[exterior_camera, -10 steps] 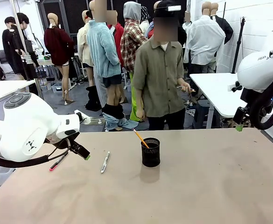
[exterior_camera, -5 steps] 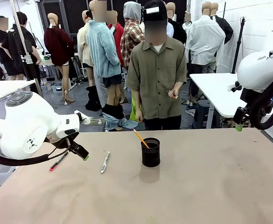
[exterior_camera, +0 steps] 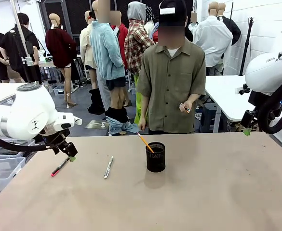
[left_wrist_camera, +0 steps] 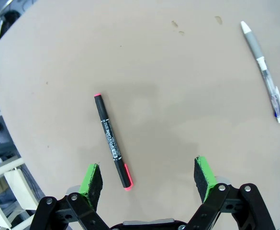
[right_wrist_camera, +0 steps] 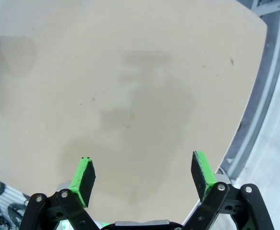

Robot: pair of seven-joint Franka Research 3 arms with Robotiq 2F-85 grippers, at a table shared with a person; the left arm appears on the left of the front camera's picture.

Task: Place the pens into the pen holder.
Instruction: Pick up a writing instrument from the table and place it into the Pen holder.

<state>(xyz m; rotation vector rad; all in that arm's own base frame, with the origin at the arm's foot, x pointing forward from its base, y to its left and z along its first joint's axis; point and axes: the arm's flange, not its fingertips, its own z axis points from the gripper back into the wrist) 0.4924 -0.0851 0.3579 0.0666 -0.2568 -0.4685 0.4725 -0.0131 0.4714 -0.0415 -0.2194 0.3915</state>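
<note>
Red-and-black pen [left_wrist_camera: 112,141] below wide-spread left hand [left_wrist_camera: 148,171]

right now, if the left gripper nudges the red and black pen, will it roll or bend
The pen is probably stiff: it lies dead straight on the table. Its barrel looks round, so it would likely roll if pushed sideways. It is slim and looks light, so it should be an easy lift for the open left gripper.

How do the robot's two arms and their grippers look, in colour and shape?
The left arm and right arm have rounded white shells with a black cable looping below; the right one bears dark lettering. The left gripper and right gripper are black, each finger faced with a green pad.
</note>
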